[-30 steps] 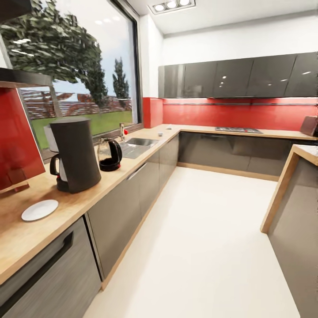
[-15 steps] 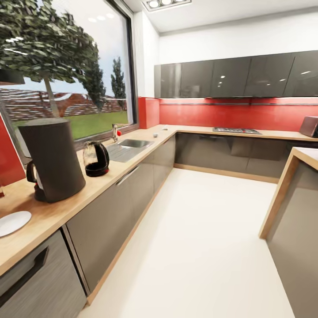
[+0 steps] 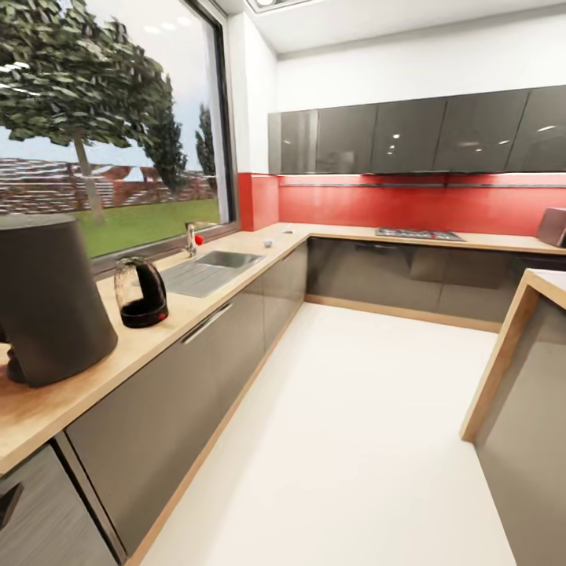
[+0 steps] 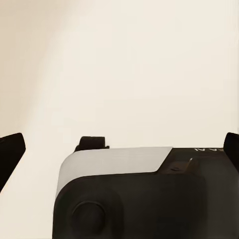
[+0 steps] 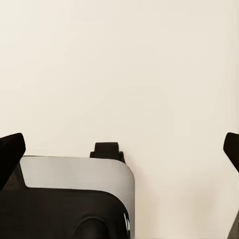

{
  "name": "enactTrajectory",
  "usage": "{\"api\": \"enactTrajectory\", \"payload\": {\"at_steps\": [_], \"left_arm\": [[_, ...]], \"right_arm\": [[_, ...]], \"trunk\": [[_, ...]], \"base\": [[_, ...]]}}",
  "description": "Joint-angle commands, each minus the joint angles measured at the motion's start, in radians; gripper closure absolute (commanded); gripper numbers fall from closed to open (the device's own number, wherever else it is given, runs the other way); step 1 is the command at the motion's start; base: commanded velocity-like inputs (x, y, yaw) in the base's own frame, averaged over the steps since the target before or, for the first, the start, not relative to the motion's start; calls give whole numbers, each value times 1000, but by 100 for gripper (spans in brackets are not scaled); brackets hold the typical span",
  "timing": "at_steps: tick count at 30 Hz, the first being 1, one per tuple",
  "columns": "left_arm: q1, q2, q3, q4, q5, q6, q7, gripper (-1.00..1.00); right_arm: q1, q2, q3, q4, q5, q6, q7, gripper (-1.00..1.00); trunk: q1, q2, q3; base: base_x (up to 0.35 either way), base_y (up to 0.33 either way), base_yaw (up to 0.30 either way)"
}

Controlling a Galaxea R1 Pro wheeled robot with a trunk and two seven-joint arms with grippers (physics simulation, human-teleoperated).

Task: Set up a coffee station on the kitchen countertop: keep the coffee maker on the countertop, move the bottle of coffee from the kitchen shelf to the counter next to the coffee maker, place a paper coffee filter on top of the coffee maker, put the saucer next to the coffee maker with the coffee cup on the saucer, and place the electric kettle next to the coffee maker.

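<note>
In transit; both hands carried low over pale floor so nothing catches on the cabinets. My left hand (image 4: 119, 144) has its fingers spread apart and empty, and my right hand (image 5: 119, 147) likewise. The coffee maker (image 3: 49, 303) stands on the tabletop (image 3: 169, 318), with the electric kettle (image 3: 141, 292) just beside it, toward the sink (image 3: 224, 259). Kettle placement looks settled; the bottle, filter and cup still need fetching.

Coffee maker (image 3: 51, 303) stands on the kitchen countertop (image 3: 169, 326) at the head view's left edge. Electric kettle (image 3: 141, 293) stands on the same countertop, right of and beyond the coffee maker, apart from it. Sink (image 3: 228, 259) lies farther along, the faucet (image 3: 191, 239) behind it by the window (image 3: 110, 134). Hob (image 3: 417, 233) sits on the far counter run.
</note>
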Motion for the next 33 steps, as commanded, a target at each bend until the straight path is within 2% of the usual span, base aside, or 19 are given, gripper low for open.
{"api": "enactTrajectory", "payload": {"at_steps": [1,33], "left_arm": [[0,0,2,-2,0,-1,1,-100],[0,0,2,-1,0,-1,1,-100]], "right_arm": [[-1,0,0,1,0,-3,0,-100],[0,1,2,0,2,-4,0,-100]], "trunk": [[1,0,-1],[1,0,-1]], "base": [[306,-128,0],[317,-94,0]]}}
